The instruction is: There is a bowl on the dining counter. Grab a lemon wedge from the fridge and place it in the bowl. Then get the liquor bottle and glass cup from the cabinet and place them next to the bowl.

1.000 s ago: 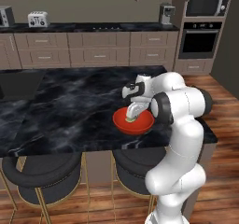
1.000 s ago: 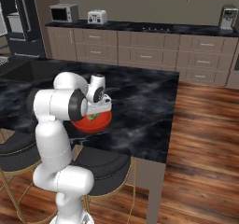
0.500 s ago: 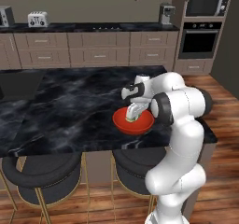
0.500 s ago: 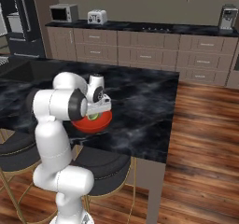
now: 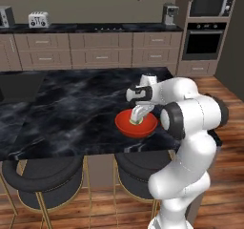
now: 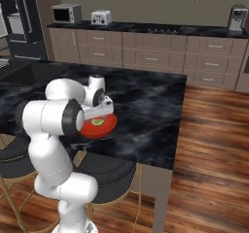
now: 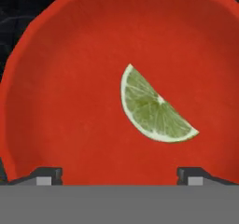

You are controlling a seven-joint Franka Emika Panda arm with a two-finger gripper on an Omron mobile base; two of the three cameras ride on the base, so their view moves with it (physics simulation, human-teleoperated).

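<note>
A red bowl [image 5: 136, 126] [image 6: 103, 127] [image 7: 60, 87] stands on the dark marble dining counter [image 5: 71, 109], near its front edge. Inside it lies a green lemon wedge [image 7: 151, 108] [image 6: 98, 122] [image 5: 135, 122], flat on the bowl's floor. My gripper [image 5: 137, 115] [image 6: 97, 114] [image 7: 120, 174] hangs just over the bowl, pointing down into it. In the hand view its fingertips [image 7: 46, 175] stand wide apart with the wedge lying free beyond them. The liquor bottle and glass cup are out of view.
Two dark round stools [image 5: 45, 178] [image 5: 136, 173] stand under the counter's front edge. Against the back wall run cabinets with a toaster [image 5: 38, 19], a coffee machine [image 5: 169, 14], and a wall oven [image 5: 205, 39]. Wooden floor [image 6: 209, 144] lies right of the counter.
The gripper has opened over the bowl and let go of the lemon wedge, which now rests inside. The arm has hardly moved.
</note>
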